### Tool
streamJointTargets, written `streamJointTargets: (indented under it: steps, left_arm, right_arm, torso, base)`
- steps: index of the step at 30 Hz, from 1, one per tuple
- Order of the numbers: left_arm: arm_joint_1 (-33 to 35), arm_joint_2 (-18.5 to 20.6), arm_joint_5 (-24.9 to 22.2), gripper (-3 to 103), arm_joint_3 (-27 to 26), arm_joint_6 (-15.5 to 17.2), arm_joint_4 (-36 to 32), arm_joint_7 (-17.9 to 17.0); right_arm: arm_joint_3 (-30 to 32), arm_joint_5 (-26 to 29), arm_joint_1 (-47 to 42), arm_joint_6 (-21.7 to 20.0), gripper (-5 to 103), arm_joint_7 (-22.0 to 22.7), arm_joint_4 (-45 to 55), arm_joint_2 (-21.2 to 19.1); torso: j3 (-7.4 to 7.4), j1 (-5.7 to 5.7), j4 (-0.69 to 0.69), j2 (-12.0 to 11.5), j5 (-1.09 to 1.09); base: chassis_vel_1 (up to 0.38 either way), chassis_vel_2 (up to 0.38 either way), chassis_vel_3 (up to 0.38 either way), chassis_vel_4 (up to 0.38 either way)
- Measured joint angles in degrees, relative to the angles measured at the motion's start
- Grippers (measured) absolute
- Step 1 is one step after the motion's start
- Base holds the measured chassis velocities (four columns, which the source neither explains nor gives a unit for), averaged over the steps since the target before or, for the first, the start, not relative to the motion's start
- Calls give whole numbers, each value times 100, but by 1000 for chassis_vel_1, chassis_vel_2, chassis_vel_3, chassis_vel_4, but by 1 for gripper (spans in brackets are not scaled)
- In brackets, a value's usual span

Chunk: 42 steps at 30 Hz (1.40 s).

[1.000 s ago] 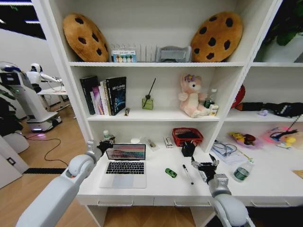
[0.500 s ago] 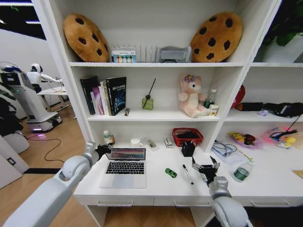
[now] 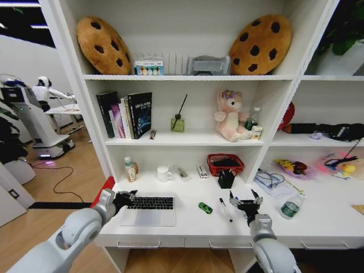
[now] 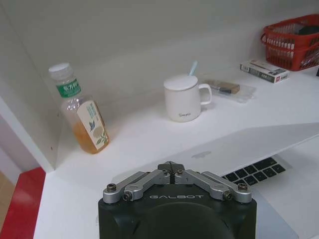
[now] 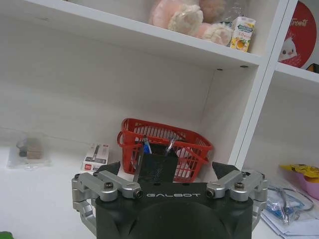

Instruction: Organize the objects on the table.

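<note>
The red basket [image 3: 225,164] stands at the back of the tabletop [image 3: 187,219], at about 12 o'clock from the right gripper; in the right wrist view a dark pen cup [image 5: 157,168] stands before it with pens poking up, and the basket's own contents cannot be made out. A white mug [image 4: 183,97] with a lid and a pale blue straw stands near 12 o'clock from the left gripper, with small script on its side that reads 'Simple'. At 10 o'clock from that gripper stands a bottle [image 4: 82,119] of amber drink with a white cap and a green neck band – its label print is not legible. A small flat box [image 4: 264,70] lies just beside the basket.

Both wrist housings carry the word GALBOT.

The silver laptop [image 3: 149,209] lies left of centre on the tabletop, its lid about half closed. The left gripper [image 4: 171,168] sits at the laptop's left rear corner, fingers clenched together over the lid edge; whether they pinch it I cannot tell. The right gripper [image 3: 245,201] hovers over the tabletop right of centre, its fingers spread and grasping nothing. The tiny green toy car [image 3: 205,208] and a pen [image 3: 226,209] lie between laptop and right gripper – the pen at about 9 o'clock from it.
</note>
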Motion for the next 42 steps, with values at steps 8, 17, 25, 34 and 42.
streamJointTargets:
  steps: [8,17,25,34,42]
  left_arm:
    - [-92,-642,140,0,426,18,536,-502]
    - [-426,-1346,343,5,-290,-1028,797,-342]
    - [39,-2021,718,38,-1233,-1977,699,-575]
    - [502,-2514,1483,70,-1297,-2142,292,-384]
    - [1063,-2615,1797,97,-2045,-2796,146,1153]
  right_arm:
    - [-36,-88,-67,45,100,-16,-15,47]
    - [5,-48,-83,33,100,-10,11,13]
    - [-41,-54,-176,-10,100,-11,126,109]
    - [63,50,-279,-60,100,-5,334,100]
    - [46,41,-385,-55,100,-5,492,150]
  torso:
    - [1,1,0,0,-1]
    - [1,2,-2,0,0]
    - [1,1,1,0,-1]
    - [0,1,-1,0,-1]
    - [0,1,0,0,-1]
  base:
    - [0,0,0,0]
    - [0,0,0,0]
    - [0,0,0,0]
    - [0,0,0,0]
    - [0,0,0,0]
